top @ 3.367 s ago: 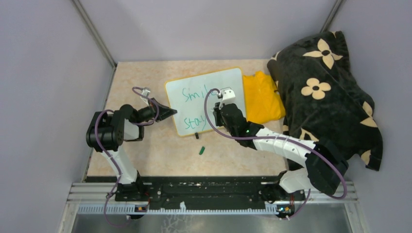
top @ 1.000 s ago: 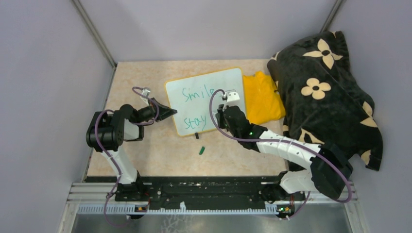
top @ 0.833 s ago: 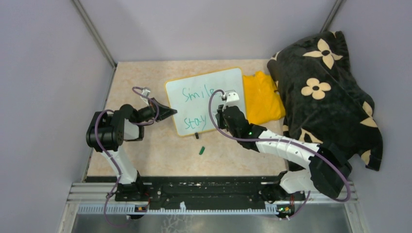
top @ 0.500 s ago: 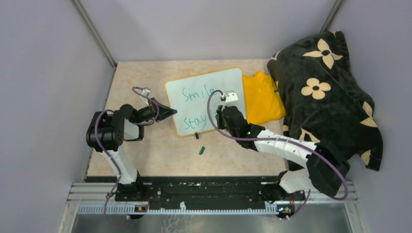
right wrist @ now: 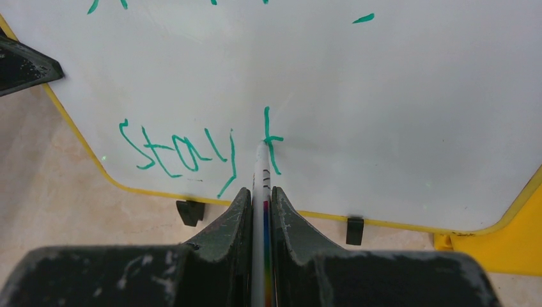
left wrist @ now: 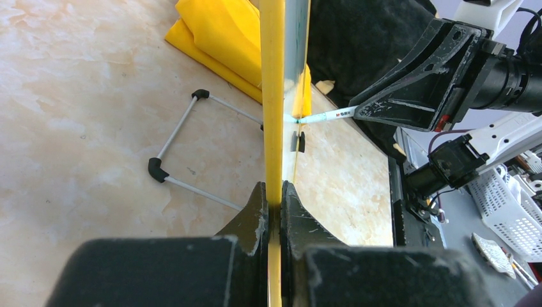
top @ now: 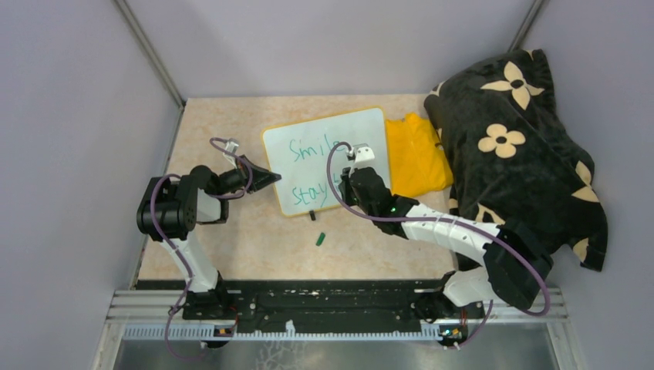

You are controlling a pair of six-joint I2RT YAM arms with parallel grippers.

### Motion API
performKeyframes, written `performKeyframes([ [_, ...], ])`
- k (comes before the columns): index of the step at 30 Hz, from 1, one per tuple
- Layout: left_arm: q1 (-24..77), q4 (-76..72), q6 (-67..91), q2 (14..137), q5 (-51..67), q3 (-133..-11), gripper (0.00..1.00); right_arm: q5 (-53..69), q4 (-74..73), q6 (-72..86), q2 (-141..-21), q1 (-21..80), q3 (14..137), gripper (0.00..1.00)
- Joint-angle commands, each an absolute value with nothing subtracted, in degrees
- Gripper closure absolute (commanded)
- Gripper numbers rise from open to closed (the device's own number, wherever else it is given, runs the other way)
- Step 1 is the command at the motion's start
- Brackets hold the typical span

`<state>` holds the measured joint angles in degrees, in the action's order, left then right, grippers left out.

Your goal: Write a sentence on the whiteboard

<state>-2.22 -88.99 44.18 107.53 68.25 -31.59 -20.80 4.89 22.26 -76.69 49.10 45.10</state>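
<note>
Currently the left gripper (left wrist: pixel 273 192) clamps the left edge of the whiteboard (top: pixel 362 127), which stands mid-table (top: pixel 231 239). The right gripper (right wrist: pixel 261 195) pinches a green marker (right wrist: pixel 261 167), tip touching the sentence (right wrist: pixel 176 153) after "stay". Excess tip pressure may tilt the board or skew the stroke.

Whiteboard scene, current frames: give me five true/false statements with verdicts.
1. The left gripper is clamped on the edge of the yellow-framed glossy white whiteboard. True.
2. The right gripper is open and empty. False: it is shut on a slim white marker, whose tip touches the board.
3. The lower line of thin green handwritten lettering reads "stay" plus a started letter. True.
4. The small green cap lies on the board. False: it lies on the beige marbled tabletop, on the near side of the board.
5. The plain yellow cloth lies left of the board. False: it lies to the board's right.
</note>
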Motion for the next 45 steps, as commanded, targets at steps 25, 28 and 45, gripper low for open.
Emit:
performKeyframes([
  [25,-0.8,-94.8,41.4,109.1,69.1,-32.1,1.0,-20.4,7.5,20.5,-67.2,46.0,41.0,1.0],
  [28,-0.8,-94.8,41.4,109.0,69.1,-32.1,1.0,-20.6,7.4,20.3,-67.5,46.0,41.8,1.0],
  [45,-0.8,-94.8,41.4,109.0,69.1,-32.2,1.0,-21.3,7.2,20.8,-72.3,45.9,45.3,1.0],
])
